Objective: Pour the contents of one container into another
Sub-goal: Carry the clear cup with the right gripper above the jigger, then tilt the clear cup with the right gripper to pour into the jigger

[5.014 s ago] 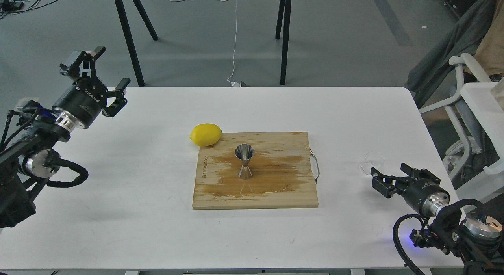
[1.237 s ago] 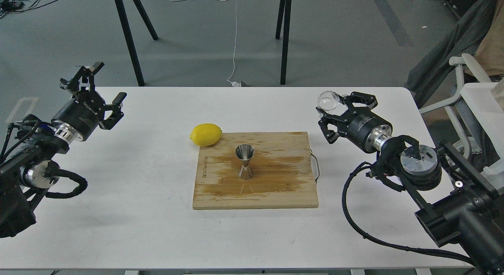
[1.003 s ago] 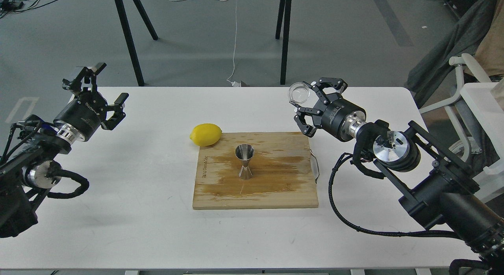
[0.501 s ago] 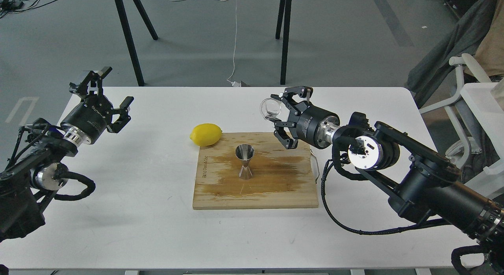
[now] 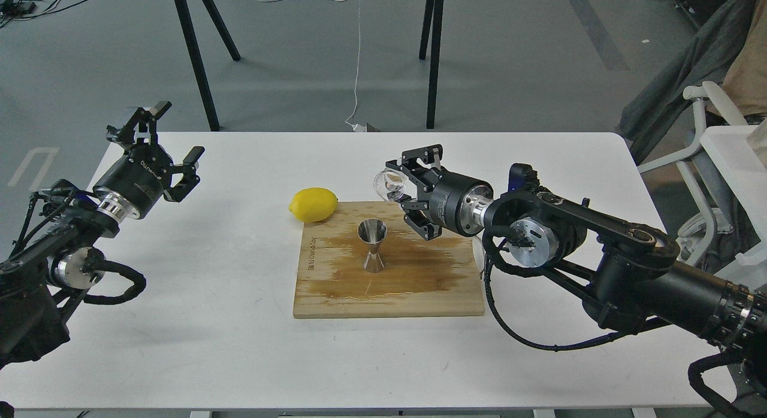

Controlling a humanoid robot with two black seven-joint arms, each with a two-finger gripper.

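The clear glass cup [image 5: 388, 185] hangs in the air, tipped on its side with its mouth facing left, held by my right gripper [image 5: 402, 187], which is shut on it. It sits just above and to the right of the steel hourglass jigger [image 5: 372, 245], which stands upright in the middle of the wooden cutting board [image 5: 419, 286]. My left gripper [image 5: 160, 141] is open with nothing in it, raised over the table's far left, well away from the board.
A yellow lemon [image 5: 313, 203] lies on the white table [image 5: 210, 322] against the board's back left corner. The board's surface is wet and stained around the jigger. A metal handle sticks out at the board's right edge. A chair stands off the table's right side.
My right arm picked the glass cup up from the table's right side and carried it left, tipping it near the jigger. My left gripper moved down slightly.
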